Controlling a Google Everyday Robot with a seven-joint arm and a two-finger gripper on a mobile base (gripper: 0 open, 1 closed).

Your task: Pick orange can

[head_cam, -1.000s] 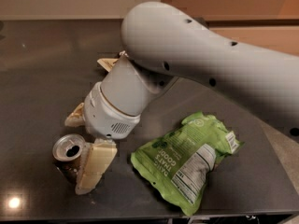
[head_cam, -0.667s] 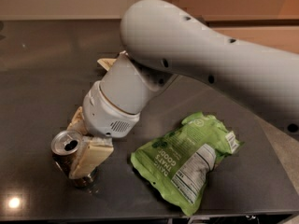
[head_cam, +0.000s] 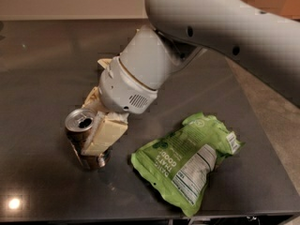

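The orange can (head_cam: 79,120) has dark brownish-orange sides and a silver top with an open tab hole. It is at the lower left of the dark table (head_cam: 42,69) and is tilted, top leaning left. My gripper (head_cam: 88,134) reaches down from the big white arm (head_cam: 136,74) and is shut on the can. One cream finger (head_cam: 105,134) presses its right side. The other finger (head_cam: 93,99) goes behind it. The can's base (head_cam: 96,161) is at or just above the table; I cannot tell which.
A green chip bag (head_cam: 187,158) lies flat just right of the can, near the table's front edge. The table's right edge runs beside a tan floor (head_cam: 276,116). A light glare spot (head_cam: 14,203) shows at the front left corner.
The fingers have closed around the can, which stood upright beside the gripper a second ago. It now leans to the left in the grip.
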